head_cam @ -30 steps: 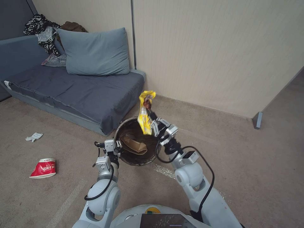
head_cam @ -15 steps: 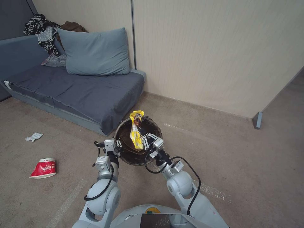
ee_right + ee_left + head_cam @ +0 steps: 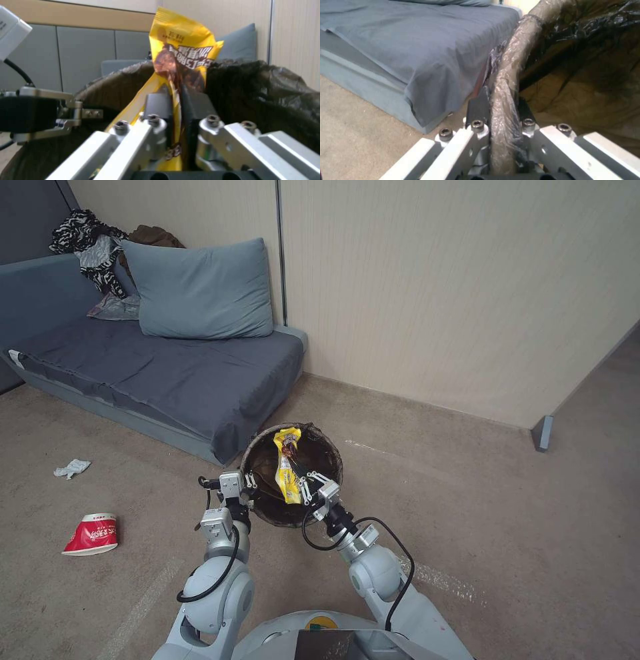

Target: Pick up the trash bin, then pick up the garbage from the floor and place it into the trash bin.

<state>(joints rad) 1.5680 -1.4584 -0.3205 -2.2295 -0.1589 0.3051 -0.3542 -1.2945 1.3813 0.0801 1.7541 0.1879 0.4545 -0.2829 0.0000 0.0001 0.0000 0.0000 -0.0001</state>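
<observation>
My left gripper (image 3: 250,487) is shut on the near left rim of the trash bin (image 3: 327,437) and holds it off the carpet; the left wrist view shows the fingers (image 3: 479,105) clamping the bag-covered rim (image 3: 510,70). My right gripper (image 3: 299,477) is starting to open around a yellow snack wrapper (image 3: 288,463) and sits low in the bin's mouth. In the right wrist view the wrapper (image 3: 180,55) stands upright between the fingers (image 3: 156,105), with the dark liner (image 3: 266,82) behind it. A tan paper bag (image 3: 580,100) lies inside the bin.
A red-and-white paper cup (image 3: 92,535) lies on its side on the floor at the left, with a white crumpled tissue (image 3: 72,468) beyond it. A grey sofa (image 3: 167,373) with a pillow (image 3: 197,290) stands just behind the bin. Open carpet (image 3: 500,513) spreads to the right.
My right gripper has come down and to the left with the yellow wrapper, from above the bin's rim into its mouth. The left arm and the bin have stayed put.
</observation>
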